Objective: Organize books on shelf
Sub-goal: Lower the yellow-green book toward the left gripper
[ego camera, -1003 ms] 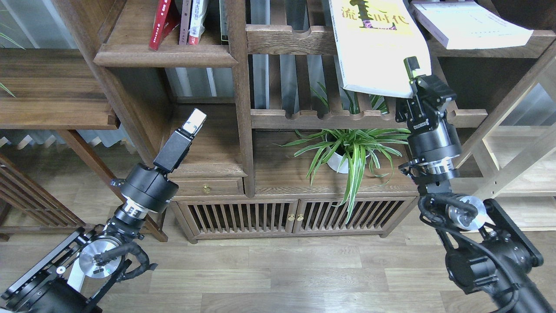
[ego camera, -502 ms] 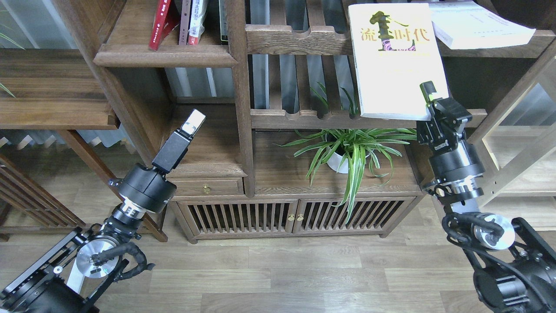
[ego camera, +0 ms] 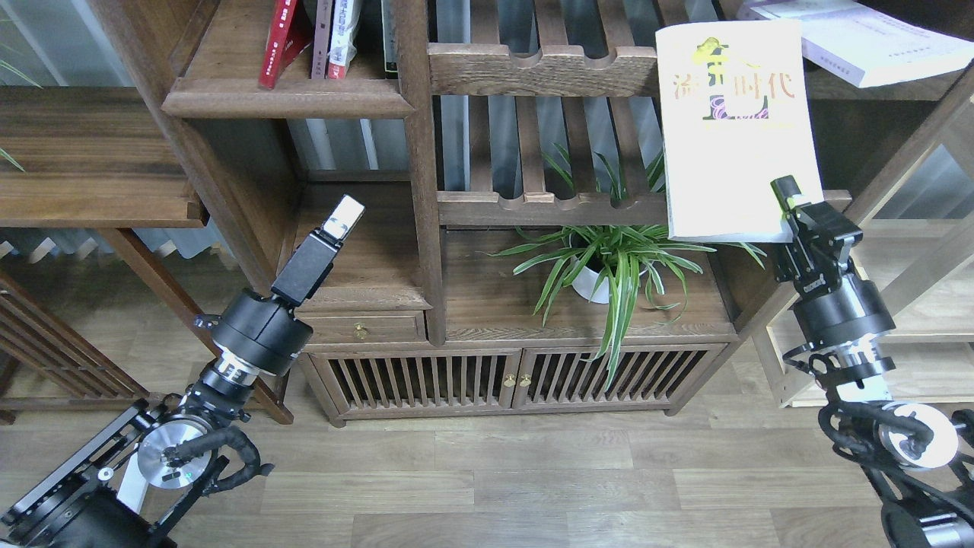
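Note:
My right gripper is shut on the lower right corner of the large yellow-white book with orange-tan Chinese characters. It holds the book upright in the air in front of the slatted shelves. The thick pale white-lavender book lies flat on the dark board at the top right. The small red book stands on the dark wooden shelf at the top left, beside other upright books. My left gripper is raised below that shelf, empty, its fingers together.
A potted spider plant stands on the cabinet top under the held book. Slatted shelves with scalloped rails fill the middle. A pale wooden frame stands at the right. A low cabinet with slatted doors is below.
My right arm has drawn the yellow-white book down and to the right, off the upper slatted shelf, and turned it upright. The left arm has hardly moved.

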Robot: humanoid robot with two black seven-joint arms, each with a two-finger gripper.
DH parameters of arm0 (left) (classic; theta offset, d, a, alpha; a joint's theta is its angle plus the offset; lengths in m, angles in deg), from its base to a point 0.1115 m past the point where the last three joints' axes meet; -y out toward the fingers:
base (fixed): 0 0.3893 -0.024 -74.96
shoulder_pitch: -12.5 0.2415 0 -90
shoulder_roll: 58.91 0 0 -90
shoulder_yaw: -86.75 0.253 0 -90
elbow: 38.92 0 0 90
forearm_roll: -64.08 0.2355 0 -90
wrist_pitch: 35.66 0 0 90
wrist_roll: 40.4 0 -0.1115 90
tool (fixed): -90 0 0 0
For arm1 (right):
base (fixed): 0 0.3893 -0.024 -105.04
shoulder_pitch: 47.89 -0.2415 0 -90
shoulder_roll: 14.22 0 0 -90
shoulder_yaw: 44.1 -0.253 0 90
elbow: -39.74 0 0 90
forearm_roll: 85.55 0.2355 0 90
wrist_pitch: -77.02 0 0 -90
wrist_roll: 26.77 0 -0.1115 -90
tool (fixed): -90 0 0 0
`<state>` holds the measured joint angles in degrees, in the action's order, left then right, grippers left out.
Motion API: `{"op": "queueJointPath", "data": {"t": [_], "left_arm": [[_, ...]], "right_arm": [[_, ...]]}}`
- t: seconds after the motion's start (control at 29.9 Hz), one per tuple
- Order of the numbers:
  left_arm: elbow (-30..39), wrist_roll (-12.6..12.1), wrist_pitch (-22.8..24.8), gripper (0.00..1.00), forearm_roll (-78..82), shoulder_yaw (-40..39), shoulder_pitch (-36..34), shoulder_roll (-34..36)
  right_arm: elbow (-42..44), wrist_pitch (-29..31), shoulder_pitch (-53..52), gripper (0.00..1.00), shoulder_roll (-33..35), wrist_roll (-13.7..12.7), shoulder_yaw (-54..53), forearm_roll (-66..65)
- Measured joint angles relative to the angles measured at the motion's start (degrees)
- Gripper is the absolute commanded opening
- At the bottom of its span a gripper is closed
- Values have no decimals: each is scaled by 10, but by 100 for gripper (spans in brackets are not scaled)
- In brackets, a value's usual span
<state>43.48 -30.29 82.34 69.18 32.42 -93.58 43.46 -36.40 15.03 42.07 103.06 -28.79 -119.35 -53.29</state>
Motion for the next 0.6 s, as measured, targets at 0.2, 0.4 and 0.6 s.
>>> {"op": "queueJointPath", "data": {"t": [0.2, 0.4, 0.6], "left_arm": [[-4, 0, 0, 99, 1, 9, 0, -4], [-26, 0, 0, 99, 1, 13, 2, -12], [-90, -1, 0, 99, 0, 22, -15, -72]], "right_arm": [[-2, 0, -16, 0, -24, -4, 51, -30], [-1, 0, -16, 0, -66, -3, 72, -69], [0, 0, -18, 0, -119, -5, 127, -114]]}}
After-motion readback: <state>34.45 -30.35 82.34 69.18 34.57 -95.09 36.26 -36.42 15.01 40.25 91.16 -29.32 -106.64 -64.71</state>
